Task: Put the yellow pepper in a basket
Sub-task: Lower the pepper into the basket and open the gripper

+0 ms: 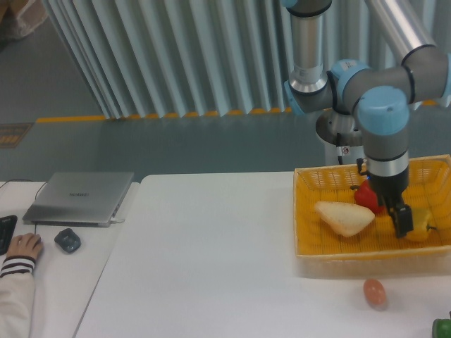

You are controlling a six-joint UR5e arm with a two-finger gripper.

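Yellow pepper lying in basket, end effector above.

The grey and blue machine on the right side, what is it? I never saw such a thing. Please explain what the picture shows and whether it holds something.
It is a robot arm, filmed by one fixed camera facing the table. Its end carries a gripper with two jaws, now above the basket, an orange mesh tray. In the basket lie the yellow pepper, a red pepper and a pale wedge-shaped item. The jaws hover above the yellow pepper, which rests on the basket floor; whether they are open or gripping cannot be told. On the table in front of the basket lies a small orange egg-shaped thing. At the left are a closed laptop and a person's hand.
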